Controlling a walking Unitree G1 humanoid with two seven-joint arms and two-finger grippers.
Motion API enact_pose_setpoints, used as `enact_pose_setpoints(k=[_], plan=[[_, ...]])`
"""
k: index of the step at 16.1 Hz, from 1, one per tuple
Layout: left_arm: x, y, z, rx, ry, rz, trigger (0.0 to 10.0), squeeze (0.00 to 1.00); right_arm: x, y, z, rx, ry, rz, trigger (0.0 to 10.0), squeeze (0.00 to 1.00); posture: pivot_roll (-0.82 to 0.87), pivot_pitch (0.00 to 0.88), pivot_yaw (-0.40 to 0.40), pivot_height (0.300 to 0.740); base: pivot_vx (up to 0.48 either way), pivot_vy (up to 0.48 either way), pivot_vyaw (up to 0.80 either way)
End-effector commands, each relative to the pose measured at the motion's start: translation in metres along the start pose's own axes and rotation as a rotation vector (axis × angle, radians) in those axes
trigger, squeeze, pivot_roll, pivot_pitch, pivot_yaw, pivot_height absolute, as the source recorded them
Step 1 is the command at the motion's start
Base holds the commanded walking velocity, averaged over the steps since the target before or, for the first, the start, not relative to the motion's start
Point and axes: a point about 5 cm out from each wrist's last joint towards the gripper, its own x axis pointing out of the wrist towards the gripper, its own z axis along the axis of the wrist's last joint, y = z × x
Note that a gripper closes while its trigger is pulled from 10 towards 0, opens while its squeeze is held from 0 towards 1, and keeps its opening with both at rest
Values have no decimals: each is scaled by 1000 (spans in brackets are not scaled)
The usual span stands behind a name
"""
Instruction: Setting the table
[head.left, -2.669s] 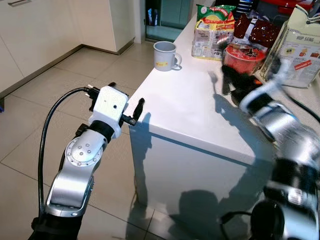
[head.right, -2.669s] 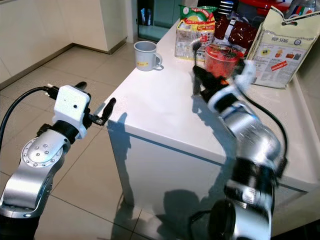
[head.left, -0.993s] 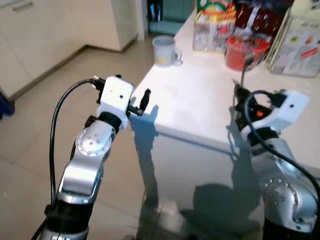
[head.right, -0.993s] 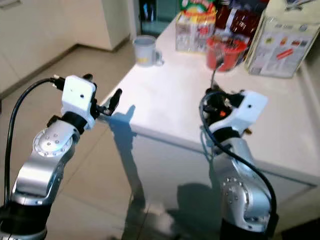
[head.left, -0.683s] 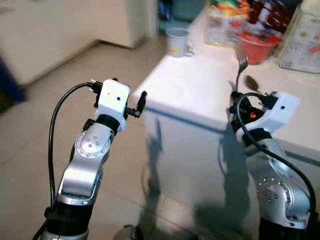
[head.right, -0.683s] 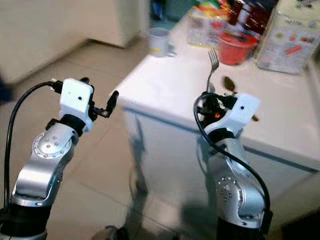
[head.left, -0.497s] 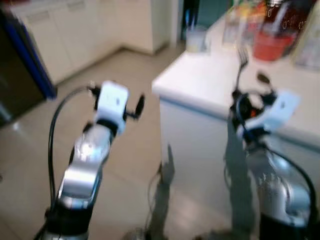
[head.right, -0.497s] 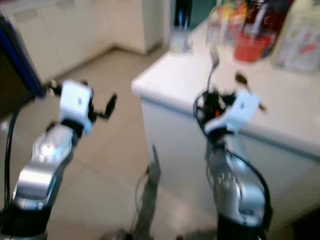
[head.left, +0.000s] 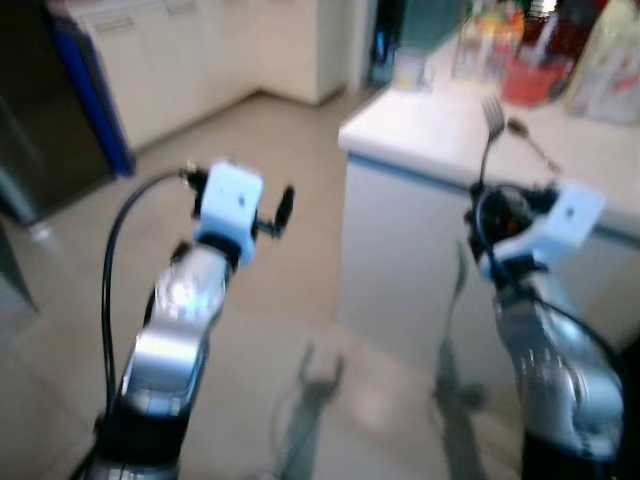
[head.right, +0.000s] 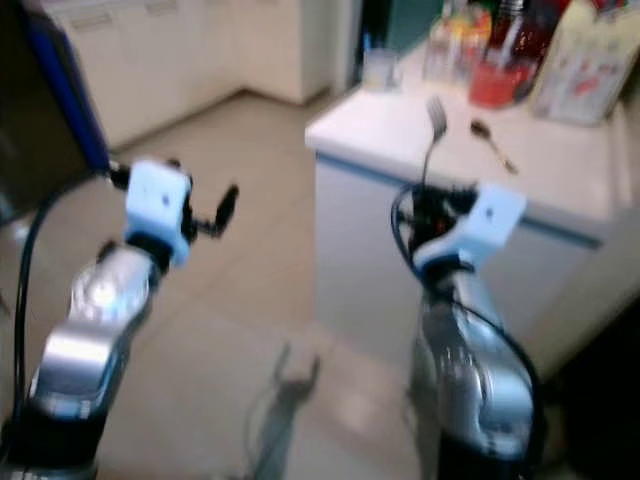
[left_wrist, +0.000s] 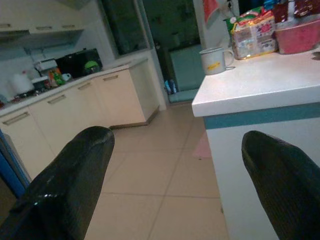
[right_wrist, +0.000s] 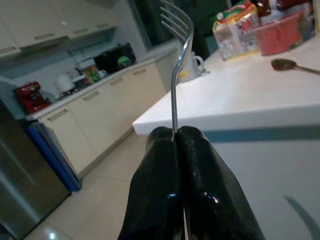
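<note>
The right gripper (right_wrist: 175, 137) is pinching a fork (right_wrist: 176, 60) upright by its handle tip, left gripper (left_wrist: 175, 165) spread empty, so jolts risk it slipping.

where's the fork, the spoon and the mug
fork (right_wrist: 176, 75): right wrist view, on its thin handle
spoon (right_wrist: 283, 64): right wrist view, on its bowl
mug (left_wrist: 214, 60): left wrist view, on its side wall

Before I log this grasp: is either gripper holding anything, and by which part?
The right gripper holds a fork by its handle's lower end, tines up. The left gripper holds nothing, fingers apart.
</note>
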Motion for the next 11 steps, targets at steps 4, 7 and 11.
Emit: enact_pose_setpoints(k=[4,7,11], plan=[[1,2,2,3,-1,24,10000,0,2,3,2,-20,6,4,10000,0,-16,0,-2,740,0,0,0],[2,1,1,1,4,33,10000,0,3,2,1,-26,13,0,10000,0,-16,0,-7,740,0,0,0],[4,3,3,21,-7,65,10000,0,5,0,-1,-35,36,-17,10000,0,-13,0,-20,740,0,0,-600]])
